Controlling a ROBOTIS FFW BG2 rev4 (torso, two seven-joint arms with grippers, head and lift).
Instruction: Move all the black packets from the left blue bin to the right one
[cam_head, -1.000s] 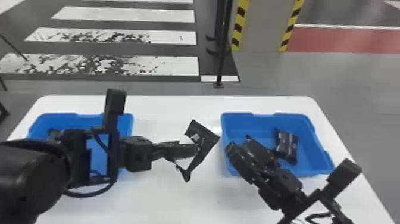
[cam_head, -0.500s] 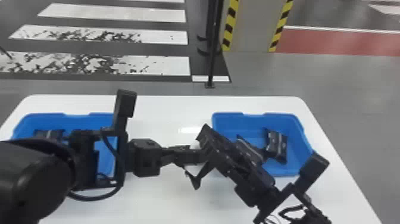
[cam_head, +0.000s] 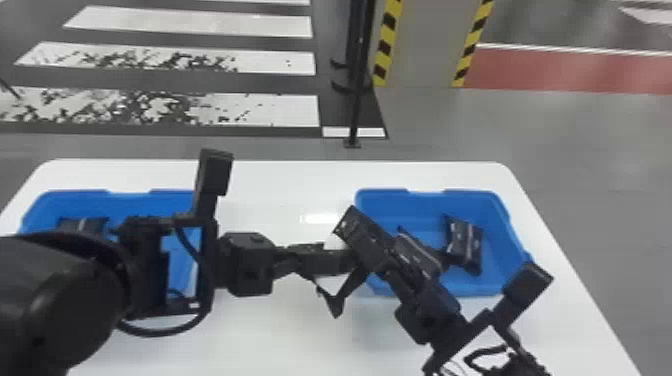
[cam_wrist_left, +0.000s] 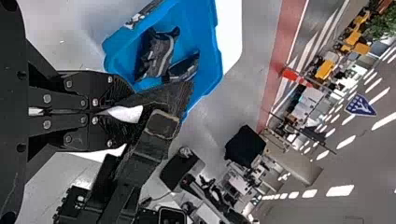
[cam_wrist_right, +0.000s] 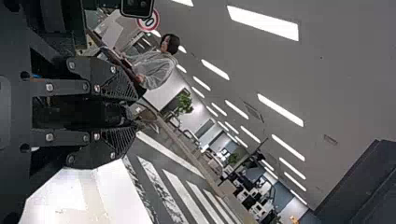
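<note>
In the head view my left gripper (cam_head: 345, 262) is over the table's middle, shut on a black packet (cam_head: 336, 302); the left wrist view shows the gripper (cam_wrist_left: 135, 112) and that packet (cam_wrist_left: 180, 93) too. My right gripper (cam_head: 350, 220) overlaps the packet from the other side. In the right wrist view the right gripper (cam_wrist_right: 123, 113) has its fingers apart, with dark material (cam_wrist_right: 109, 114) between them. The right blue bin (cam_head: 492, 200) holds a packet (cam_head: 465, 245); in the left wrist view two packets (cam_wrist_left: 158, 53) (cam_wrist_left: 184, 69) lie there. The left blue bin (cam_head: 65, 200) holds dark packets (cam_head: 82, 225).
Both bins stand on a white table (cam_head: 280, 185). My left forearm crosses above the left bin and hides much of it. The right arm reaches over the near left part of the right bin. A black pole (cam_head: 356, 100) stands on the floor beyond the table.
The right gripper has moved left over the packet in the left gripper. Relative to the bins, the left gripper has shifted slightly right. The head view itself has also shifted a little.
</note>
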